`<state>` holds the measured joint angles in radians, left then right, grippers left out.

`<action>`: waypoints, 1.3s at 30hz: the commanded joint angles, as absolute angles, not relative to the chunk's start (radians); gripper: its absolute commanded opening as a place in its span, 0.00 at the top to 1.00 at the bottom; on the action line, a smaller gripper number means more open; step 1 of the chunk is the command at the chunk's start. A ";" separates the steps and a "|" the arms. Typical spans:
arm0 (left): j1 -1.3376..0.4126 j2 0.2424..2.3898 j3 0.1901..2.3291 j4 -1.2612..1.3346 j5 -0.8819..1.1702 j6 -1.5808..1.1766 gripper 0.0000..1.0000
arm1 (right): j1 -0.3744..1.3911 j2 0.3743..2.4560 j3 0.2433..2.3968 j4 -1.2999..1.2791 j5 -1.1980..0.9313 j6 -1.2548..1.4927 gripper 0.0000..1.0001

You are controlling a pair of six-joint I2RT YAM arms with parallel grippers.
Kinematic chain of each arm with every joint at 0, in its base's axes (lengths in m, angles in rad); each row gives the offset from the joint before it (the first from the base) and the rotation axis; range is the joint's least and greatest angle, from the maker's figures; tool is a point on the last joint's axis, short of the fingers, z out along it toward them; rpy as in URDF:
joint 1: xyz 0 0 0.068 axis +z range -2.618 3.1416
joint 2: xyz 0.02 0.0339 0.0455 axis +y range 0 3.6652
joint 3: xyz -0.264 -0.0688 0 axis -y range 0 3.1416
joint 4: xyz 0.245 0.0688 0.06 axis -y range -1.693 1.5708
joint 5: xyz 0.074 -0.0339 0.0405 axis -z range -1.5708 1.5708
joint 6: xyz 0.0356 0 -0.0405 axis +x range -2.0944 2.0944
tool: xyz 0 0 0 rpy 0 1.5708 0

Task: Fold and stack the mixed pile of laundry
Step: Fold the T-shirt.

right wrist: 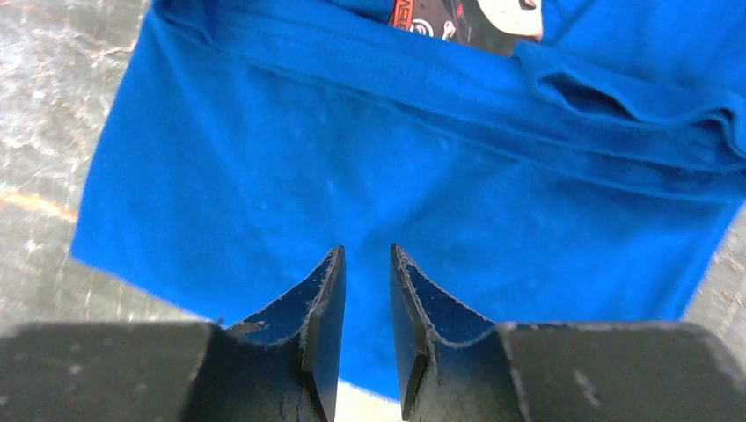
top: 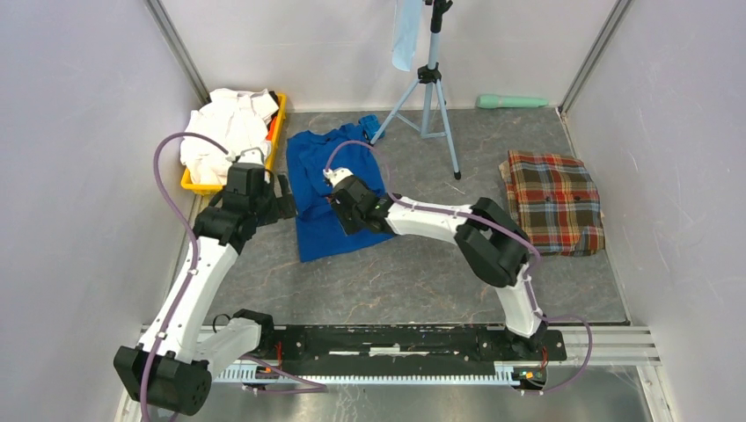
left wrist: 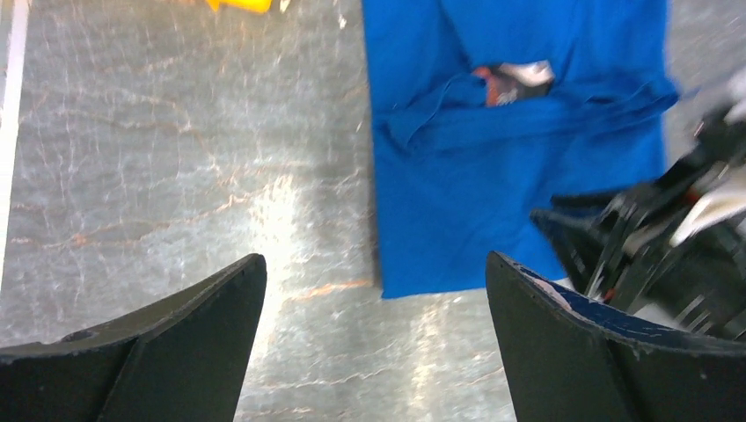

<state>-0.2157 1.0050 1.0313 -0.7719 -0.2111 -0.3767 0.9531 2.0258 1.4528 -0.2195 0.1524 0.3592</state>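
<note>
A royal-blue T-shirt (top: 318,198) lies partly folded on the grey table, a strip of its chest graphic (right wrist: 466,18) showing above a fold. My right gripper (right wrist: 367,251) hovers over the shirt's lower half (top: 339,186); its jaws stand a narrow gap apart with nothing between them. My left gripper (left wrist: 374,264) is wide open and empty, above bare table beside the shirt's left edge (top: 283,187). White shirts (top: 227,132) are heaped in a yellow bin (top: 278,123) at the back left. A folded red-green plaid cloth (top: 554,202) lies at the right.
A camera tripod (top: 431,97) stands behind the blue shirt with a pale-blue cloth (top: 406,35) hanging from it. A mint-green object (top: 512,101) lies against the back wall. Walls enclose the table on three sides. The right arm (left wrist: 669,237) shows in the left wrist view.
</note>
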 commanded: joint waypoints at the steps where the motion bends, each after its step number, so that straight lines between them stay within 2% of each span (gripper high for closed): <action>1: -0.216 1.000 0.944 -0.754 -0.222 -0.274 0.00 | 0.936 2.112 1.580 -0.200 0.139 0.353 0.69; 7: -0.216 0.990 0.944 -0.749 -0.203 -0.276 0.00 | 0.928 2.211 1.700 -0.229 0.172 0.351 0.70; 23: -0.217 0.990 0.940 -0.743 -0.165 -0.274 0.00 | 0.830 2.336 1.826 -0.198 0.141 0.359 0.69; 33: -0.216 0.994 0.939 -0.745 -0.159 -0.272 0.00 | 0.810 2.396 1.887 -0.053 0.229 0.333 0.61; 39: -0.216 1.000 0.937 -0.741 -0.147 -0.270 0.00 | 0.779 2.445 2.099 -0.126 0.241 0.285 0.60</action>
